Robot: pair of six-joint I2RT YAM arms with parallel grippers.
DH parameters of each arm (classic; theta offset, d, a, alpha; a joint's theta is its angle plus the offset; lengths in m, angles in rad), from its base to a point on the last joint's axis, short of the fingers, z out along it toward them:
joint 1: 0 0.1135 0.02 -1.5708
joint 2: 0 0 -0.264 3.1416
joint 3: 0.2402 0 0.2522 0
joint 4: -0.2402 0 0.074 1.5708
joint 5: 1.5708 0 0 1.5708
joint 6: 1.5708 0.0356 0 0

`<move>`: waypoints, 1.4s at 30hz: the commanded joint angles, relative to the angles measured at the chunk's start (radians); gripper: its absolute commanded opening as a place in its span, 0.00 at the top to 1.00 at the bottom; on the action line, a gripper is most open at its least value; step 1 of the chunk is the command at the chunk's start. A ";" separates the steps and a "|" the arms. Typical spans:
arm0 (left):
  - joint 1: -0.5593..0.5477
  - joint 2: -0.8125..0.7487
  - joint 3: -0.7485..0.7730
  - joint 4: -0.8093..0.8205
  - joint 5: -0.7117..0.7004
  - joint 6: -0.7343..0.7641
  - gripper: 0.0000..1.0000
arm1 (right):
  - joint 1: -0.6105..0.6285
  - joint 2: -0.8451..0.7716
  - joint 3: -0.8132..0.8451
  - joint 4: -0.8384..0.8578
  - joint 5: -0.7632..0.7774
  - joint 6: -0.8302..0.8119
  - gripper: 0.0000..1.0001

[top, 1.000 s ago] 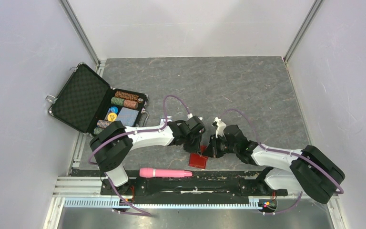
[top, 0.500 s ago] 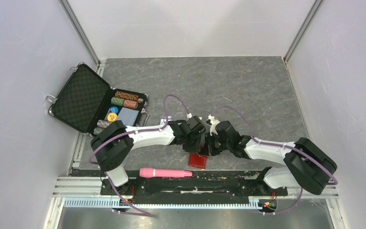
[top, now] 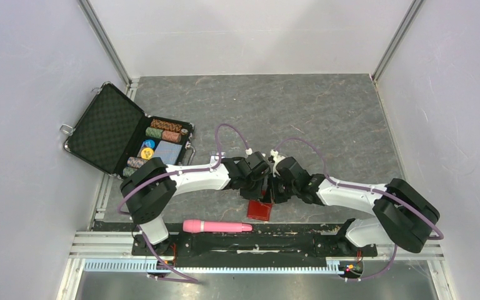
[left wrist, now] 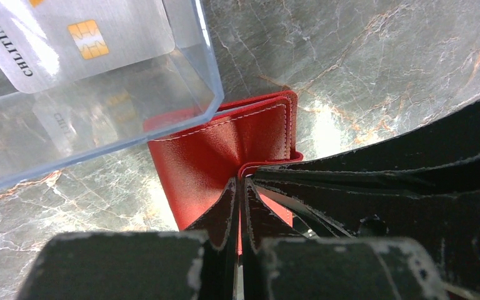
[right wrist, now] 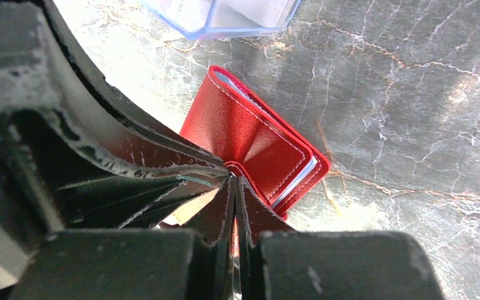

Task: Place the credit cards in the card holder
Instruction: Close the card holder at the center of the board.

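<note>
Fingers (left wrist: 220, 215) (right wrist: 254, 215) on both arms clamp card holder (left wrist: 225, 144); only left wrist shows credit card (left wrist: 81, 37).

Red card holder (left wrist: 225, 150): leather-look, fine grain, soft sheen, pale stitching along edge. Hard clear case (left wrist: 131, 106): transparent plastic, glossy, reflective. Silver-grey credit card (left wrist: 81, 37): smooth plastic, gold metallic chip. Dark desk (left wrist: 362, 69): grey marbled stone-look, polished, glare patches. On left gripper (left wrist: 239, 187) and right gripper (right wrist: 232, 181): matt black pads, edges scuffed pale. Open briefcase (top: 106, 128): black dimpled foam lining, metal trim.
</note>
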 commanded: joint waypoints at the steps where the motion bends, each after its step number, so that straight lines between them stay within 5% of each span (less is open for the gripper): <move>1: -0.071 0.124 -0.036 0.018 -0.041 -0.040 0.98 | 0.013 0.109 -0.030 -0.235 0.141 -0.025 1.00; 7: -0.109 0.165 0.014 -0.095 -0.156 -0.070 0.98 | 0.065 0.155 -0.016 -0.307 0.193 0.020 1.00; 15: -0.125 0.146 -0.004 -0.041 -0.156 -0.073 0.98 | 0.072 0.086 -0.045 -0.269 0.208 0.025 1.00; 20: -0.121 0.025 -0.039 0.033 -0.162 -0.055 0.98 | 0.070 -0.070 -0.038 -0.218 0.242 0.014 0.79; 24: -0.115 -0.027 -0.038 0.044 -0.162 -0.049 0.98 | 0.064 -0.139 -0.010 -0.218 0.254 0.006 0.73; 32: -0.112 -0.070 -0.042 0.042 -0.166 -0.047 0.98 | 0.060 -0.188 -0.014 -0.205 0.253 0.006 0.74; 42: -0.112 -0.124 -0.044 0.049 -0.151 -0.038 0.98 | 0.058 -0.255 -0.029 -0.101 0.203 -0.012 0.92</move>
